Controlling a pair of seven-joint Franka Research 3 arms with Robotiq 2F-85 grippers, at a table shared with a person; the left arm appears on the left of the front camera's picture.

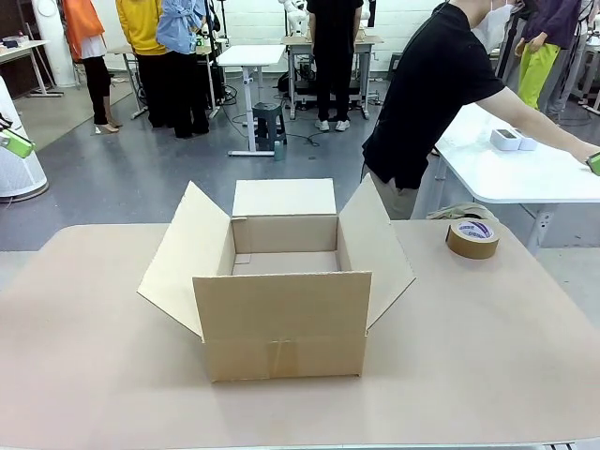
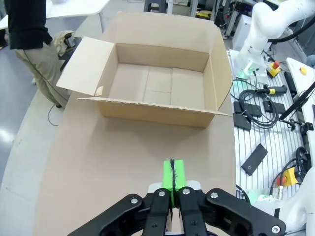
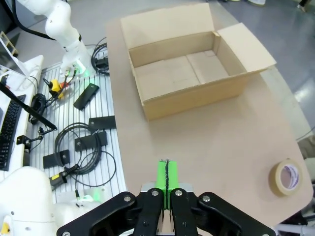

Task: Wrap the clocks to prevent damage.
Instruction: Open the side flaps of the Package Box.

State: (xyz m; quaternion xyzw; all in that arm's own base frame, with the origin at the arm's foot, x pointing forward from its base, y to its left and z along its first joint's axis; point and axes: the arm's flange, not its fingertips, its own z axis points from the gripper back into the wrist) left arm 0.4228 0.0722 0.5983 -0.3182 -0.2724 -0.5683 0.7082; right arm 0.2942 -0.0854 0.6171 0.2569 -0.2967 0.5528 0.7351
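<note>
We see both arms held high over the tan table point(image 1: 487, 366). The left gripper point(image 2: 172, 169) and the right gripper point(image 3: 167, 169) are each clenched, green pads pressed together on nothing. From either gripper the open cardboard box point(image 1: 281, 319) lies at twelve o'clock, empty, flaps spread, its long side running twelve to six in the front view. At two o'clock from the box a roll of brown tape point(image 1: 472, 238) lies flat on the table. Farther off the same way, on a white table point(image 1: 525, 178), sit two small white blocks point(image 1: 513, 140) beside the arm of a person point(image 1: 431, 84) leaning over it. We judge these may be the clocks, but they are too small to tell, as is their long axis. The right arm is nearer them.
</note>
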